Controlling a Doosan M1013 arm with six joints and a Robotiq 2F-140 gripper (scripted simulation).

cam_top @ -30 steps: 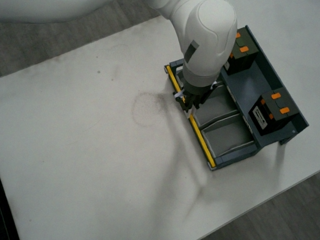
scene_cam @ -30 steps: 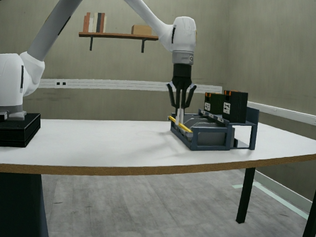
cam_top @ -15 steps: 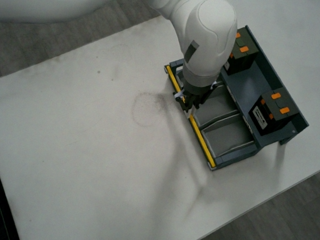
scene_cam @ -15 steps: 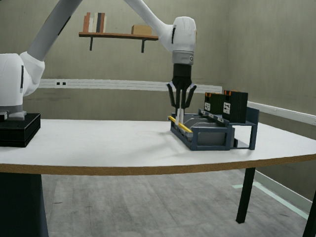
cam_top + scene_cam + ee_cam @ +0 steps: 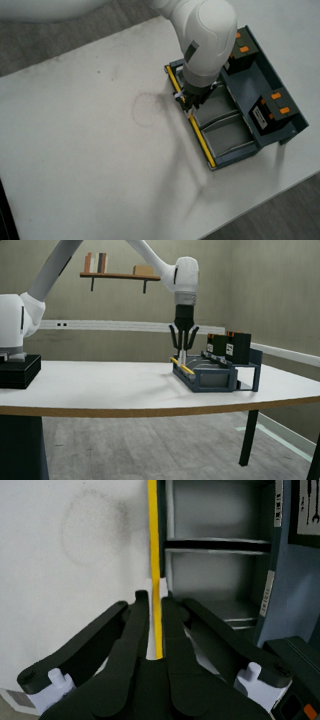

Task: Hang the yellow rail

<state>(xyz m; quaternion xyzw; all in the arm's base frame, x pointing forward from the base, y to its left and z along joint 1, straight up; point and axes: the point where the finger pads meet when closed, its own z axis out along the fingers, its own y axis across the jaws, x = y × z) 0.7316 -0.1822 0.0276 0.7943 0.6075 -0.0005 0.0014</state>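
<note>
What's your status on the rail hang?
Gripper shut on the yellow rail, near its middle. Rail lies along the front of the bin rack; seating between the hook plates can't be confirmed. Nothing seen in the way.

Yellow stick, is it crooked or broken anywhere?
No, nothing stands out. The yellow rail looks straight and whole along the front of the bins, and the gripper is pinching it near its middle.
</note>
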